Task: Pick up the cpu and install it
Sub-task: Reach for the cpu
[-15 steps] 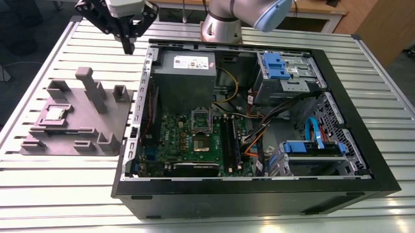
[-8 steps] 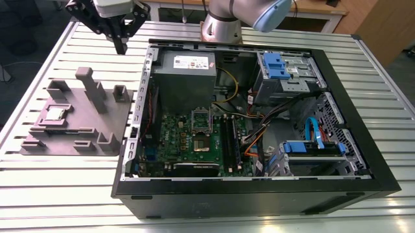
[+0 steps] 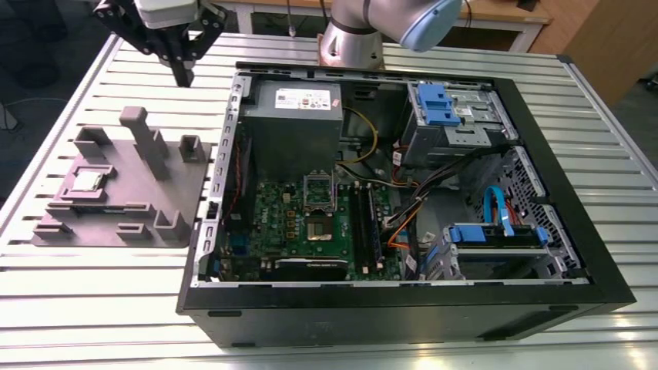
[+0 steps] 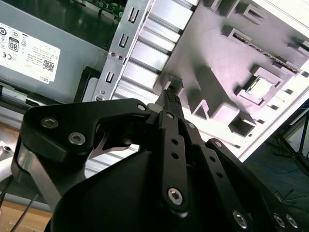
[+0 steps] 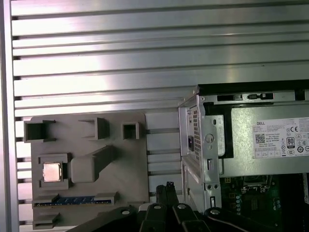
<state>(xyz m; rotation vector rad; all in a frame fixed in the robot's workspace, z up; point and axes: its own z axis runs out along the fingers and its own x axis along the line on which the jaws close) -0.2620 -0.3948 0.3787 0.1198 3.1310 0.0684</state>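
the cpu [image 3: 85, 181] lies flat in a square pocket of the grey fixture plate [image 3: 183, 189], at the exterior view's left, on the slatted aluminium table [image 3: 103, 297] beside the open computer case [image 3: 411, 304]. the gripper [image 3: 185, 75] hangs in the upper left of that view, above the plate's far edge and well apart from the chip, its jaws clenched together on nothing. the pick looks not yet begun, an approach at most. grasping so flat a chip would call for parted fingers set squarely over its edges.
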